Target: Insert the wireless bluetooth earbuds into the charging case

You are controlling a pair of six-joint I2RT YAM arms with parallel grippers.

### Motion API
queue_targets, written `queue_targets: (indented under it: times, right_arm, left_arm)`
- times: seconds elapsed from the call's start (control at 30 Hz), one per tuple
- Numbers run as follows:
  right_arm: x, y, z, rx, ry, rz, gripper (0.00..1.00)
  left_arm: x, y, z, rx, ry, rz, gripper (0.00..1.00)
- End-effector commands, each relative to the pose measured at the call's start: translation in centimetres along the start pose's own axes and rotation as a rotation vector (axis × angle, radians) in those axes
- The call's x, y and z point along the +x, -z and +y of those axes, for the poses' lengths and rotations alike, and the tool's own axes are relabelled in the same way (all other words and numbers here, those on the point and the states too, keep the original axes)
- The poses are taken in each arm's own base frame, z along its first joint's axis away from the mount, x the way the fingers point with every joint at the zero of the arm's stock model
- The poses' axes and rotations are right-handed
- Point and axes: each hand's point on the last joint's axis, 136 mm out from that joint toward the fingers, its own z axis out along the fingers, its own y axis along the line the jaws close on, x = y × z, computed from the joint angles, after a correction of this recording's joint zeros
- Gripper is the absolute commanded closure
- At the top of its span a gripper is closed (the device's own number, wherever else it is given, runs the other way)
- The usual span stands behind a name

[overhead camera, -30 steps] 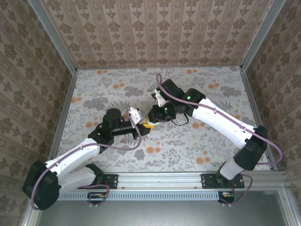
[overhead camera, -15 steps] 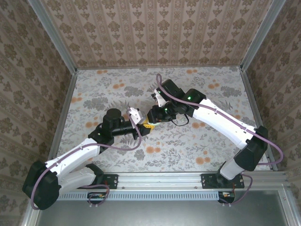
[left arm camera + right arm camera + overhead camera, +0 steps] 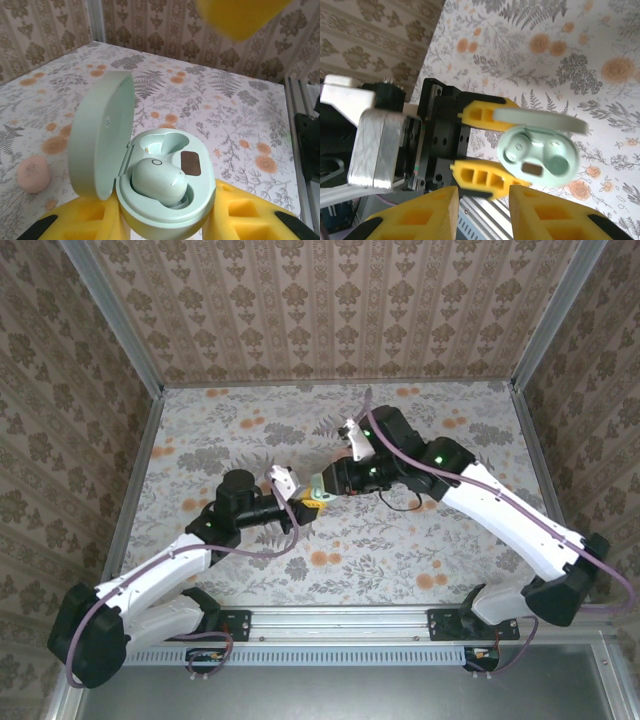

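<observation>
Change: right gripper (image 3: 482, 210) has drawn back, fingers apart and empty | left gripper (image 3: 165, 222) clamps charging case (image 3: 540, 150) | earbud (image 3: 159, 181) seated lower centre; second socket looks vacant

The charging case (image 3: 166, 214) is a pale mint oval shell. It is held clear of the counter, over its middle, between the yellow fingers of the left end effector (image 3: 167, 225). Its lid (image 3: 100, 135) is swung open to the left. One mint earbud (image 3: 159, 180), rounded and glossy, sits in the nearer well. The farther well (image 3: 162, 144) lies bare.
</observation>
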Motion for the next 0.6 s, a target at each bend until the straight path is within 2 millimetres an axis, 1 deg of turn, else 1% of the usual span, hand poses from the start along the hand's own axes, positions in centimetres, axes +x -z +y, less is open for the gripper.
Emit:
queue_targets:
  times: [0.0,0.03,0.1,0.2,0.23,0.27,0.37,0.43,0.5,0.57]
  right_arm:
    - [-1.2,2.1,-0.9,-0.009,-0.034,-0.08,0.67]
    - [-1.2,2.3,-1.8,0.014,-0.05,-0.088,0.67]
    - [-1.1,2.9,-4.4,0.088,-0.093,-0.092,0.67]
    - [-0.4,2.7,-8.3,0.192,-0.148,-0.067,0.67]
    - [-0.2,2.5,-9.3,0.21,-0.166,-0.061,0.67]
    - [0.2,2.0,-10.5,0.234,-0.192,-0.047,0.68]
    - [0.9,0.5,-13.1,0.286,-0.233,-0.008,0.68]
    - [1.4,-0.7,-14.6,0.329,-0.242,0.029,0.69]
    - [2.2,-2.5,-16.4,0.381,-0.258,0.094,0.7]
    - [2.6,-3.7,-17.7,0.422,-0.263,0.142,0.71]
  left_arm:
    - [-0.8,1.3,0.9,-0.043,0.043,-0.051,0.86]
    - [-0.7,1.6,1.1,-0.053,0.053,-0.055,0.86]
    - [-0.3,2.3,1.6,-0.074,0.078,-0.06,0.86]
    - [0.2,3.2,2.1,-0.101,0.102,-0.069,0.86]
    - [0.2,3.4,2.2,-0.111,0.104,-0.072,0.86]
    - [0.4,3.7,2.3,-0.117,0.108,-0.072,0.86]
    - [0.8,4.1,2.4,-0.131,0.119,-0.067,0.86]
    - [0.9,4.3,2.4,-0.136,0.12,-0.066,0.86]
    - [1.1,4.4,2.5,-0.141,0.122,-0.063,0.86]
    - [1.2,4.4,2.6,-0.143,0.123,-0.059,0.86]
